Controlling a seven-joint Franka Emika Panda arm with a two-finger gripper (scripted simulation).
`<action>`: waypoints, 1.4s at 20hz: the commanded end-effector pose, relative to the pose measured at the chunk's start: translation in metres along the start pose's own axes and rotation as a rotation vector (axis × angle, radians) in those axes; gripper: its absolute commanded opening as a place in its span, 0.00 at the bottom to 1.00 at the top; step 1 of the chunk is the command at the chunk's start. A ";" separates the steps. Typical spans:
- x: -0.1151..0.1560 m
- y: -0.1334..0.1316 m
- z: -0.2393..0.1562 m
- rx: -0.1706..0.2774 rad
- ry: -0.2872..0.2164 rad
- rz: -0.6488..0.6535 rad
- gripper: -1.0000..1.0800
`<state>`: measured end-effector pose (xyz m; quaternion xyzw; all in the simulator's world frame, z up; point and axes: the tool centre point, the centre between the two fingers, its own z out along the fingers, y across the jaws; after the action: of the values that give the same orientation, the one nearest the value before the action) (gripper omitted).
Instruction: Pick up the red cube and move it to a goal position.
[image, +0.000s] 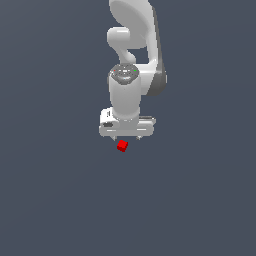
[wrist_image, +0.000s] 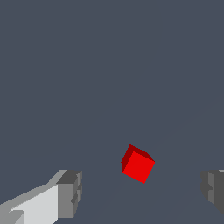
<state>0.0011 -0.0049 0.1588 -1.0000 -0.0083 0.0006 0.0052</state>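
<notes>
Both renders are evenly lit and sharp, free of glare, blur and edge distortion. The red cube (wrist_image: 138, 164) shows one bright face and darker side faces; the white arm (image: 131, 40) carries soft grey shading.

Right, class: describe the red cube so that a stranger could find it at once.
Find the white robot arm on the plain dark grey floor. Just below its open gripper lies the red cube, not gripped. It is the only brightly coloured thing, much narrower than the gripper.

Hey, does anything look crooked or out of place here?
Only slightly: the cube sits turned at an angle to the open gripper, so its faces don't line up with the fingers. Nothing looks damaged.
</notes>
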 end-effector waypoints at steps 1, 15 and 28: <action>0.000 0.000 0.000 0.000 0.000 0.000 0.96; -0.016 0.012 0.048 -0.005 0.002 0.163 0.96; -0.043 0.025 0.128 -0.012 0.004 0.429 0.96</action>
<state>-0.0399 -0.0285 0.0361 -0.9810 0.1939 0.0005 -0.0006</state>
